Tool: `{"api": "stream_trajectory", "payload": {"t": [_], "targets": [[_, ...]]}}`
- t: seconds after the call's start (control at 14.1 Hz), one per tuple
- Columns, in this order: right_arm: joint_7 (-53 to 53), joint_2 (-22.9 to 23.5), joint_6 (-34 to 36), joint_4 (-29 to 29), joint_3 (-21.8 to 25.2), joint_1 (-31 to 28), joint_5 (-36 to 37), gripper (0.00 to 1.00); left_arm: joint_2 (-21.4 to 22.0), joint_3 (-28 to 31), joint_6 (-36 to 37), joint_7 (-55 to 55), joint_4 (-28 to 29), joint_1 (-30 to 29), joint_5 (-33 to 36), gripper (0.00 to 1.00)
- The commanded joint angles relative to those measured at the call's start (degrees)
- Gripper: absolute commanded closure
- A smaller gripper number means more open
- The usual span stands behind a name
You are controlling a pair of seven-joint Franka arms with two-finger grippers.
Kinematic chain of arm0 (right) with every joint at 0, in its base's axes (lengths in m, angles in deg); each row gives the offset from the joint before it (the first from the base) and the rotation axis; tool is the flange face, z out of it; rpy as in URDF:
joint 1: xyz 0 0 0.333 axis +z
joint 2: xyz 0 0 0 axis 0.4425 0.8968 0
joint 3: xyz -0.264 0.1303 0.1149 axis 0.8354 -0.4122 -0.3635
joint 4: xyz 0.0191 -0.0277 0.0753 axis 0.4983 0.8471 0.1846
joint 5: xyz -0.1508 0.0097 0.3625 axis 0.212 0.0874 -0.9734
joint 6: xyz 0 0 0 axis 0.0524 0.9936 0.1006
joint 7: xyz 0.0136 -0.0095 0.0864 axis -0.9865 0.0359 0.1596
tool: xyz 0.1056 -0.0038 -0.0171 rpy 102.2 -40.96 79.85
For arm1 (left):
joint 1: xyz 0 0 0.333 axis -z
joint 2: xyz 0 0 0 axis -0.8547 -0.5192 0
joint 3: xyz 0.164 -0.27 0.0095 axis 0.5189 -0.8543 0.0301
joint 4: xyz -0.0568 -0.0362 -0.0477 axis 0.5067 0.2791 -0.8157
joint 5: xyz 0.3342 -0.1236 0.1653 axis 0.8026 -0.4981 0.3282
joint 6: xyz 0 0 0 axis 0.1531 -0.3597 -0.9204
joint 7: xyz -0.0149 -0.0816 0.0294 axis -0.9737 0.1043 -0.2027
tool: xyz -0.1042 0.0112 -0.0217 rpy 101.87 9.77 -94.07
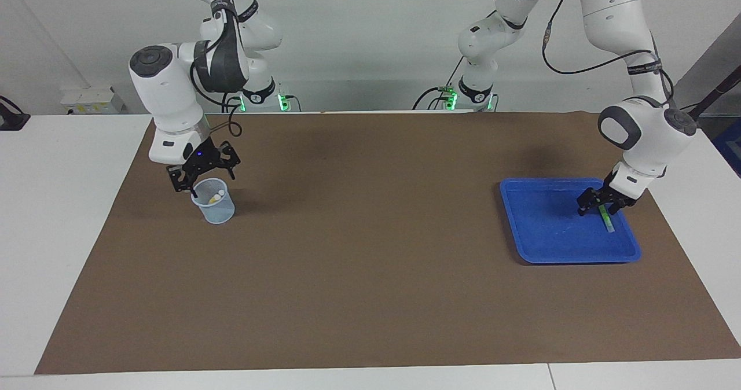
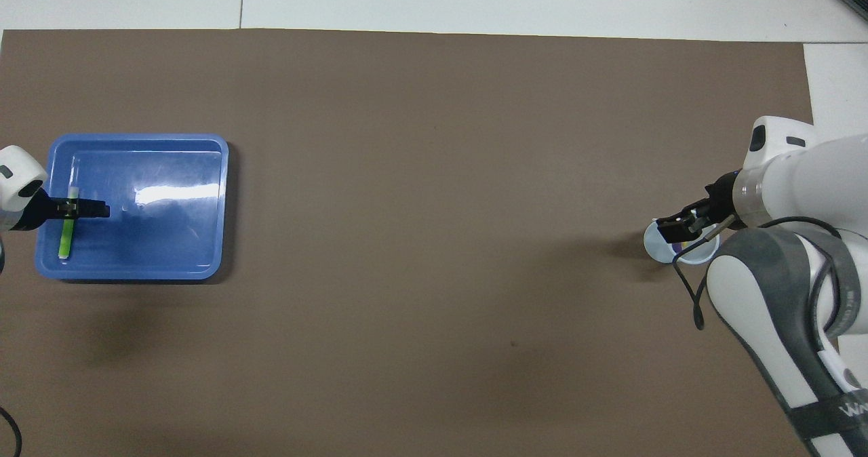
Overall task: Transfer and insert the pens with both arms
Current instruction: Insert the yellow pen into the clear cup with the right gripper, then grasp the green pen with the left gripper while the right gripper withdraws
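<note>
With two pens [image 1: 217, 195] sitting in the clear cup [image 1: 215, 209], the right gripper [image 1: 204, 173] is hanging spread and empty over it, while the left gripper [image 1: 602, 205], jaws spread, is straddling the green pen [image 1: 608, 223] in the blue tray [image 1: 544, 245], probably needing only a pinch and an unobstructed lift.

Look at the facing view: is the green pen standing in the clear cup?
No. The green pen lies flat in the blue tray, under the left gripper; the clear cup stands at the right arm's end.
</note>
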Motion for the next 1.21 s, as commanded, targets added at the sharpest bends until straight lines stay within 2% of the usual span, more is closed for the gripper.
{"api": "stream_trajectory", "payload": {"t": [0.0,0.36,0.57,0.71,0.85,0.99,1.14], "targets": [[-9.37,-0.72,4.52,-3.55,-3.19,-0.31,-3.99,0.0,-2.31,-0.06,-2.1,0.98,-1.3,-0.58,1.58,0.0],[-25.46,-0.72,4.89,-4.61,-7.33,-0.22,-10.06,0.0,-3.02,-0.06,-2.8,0.89,-1.04,-0.58,1.58,0.0],[-31.8,-0.63,4.36,-4.61,-8.2,-0.22,-13.49,0.0,-3.37,-0.06,-2.72,0.89,-0.95,-0.58,1.58,0.26],[-36.8,-0.63,4.0,-4.61,-9.35,-0.22,-15.69,0.0,-3.37,-0.06,-2.72,0.98,-0.95,-0.58,1.58,0.29],[-40.16,-0.54,2.34,-4.61,-10.49,-0.22,-15.79,0.0,-3.37,0.02,-2.8,1.33,-1.12,-0.66,2.02,0.38],[-42.27,-0.45,1.55,-4.7,-12.07,-0.22,-15.87,0.0,-3.37,0.02,-2.8,1.59,-1.21,-0.93,3.07,0.38],[-44.82,-0.45,0.58,-4.7,-13.65,-0.22,-15.88,0.0,-3.37,0.02,-2.81,2.03,-1.21,-1.1,3.86,0.44]]}}
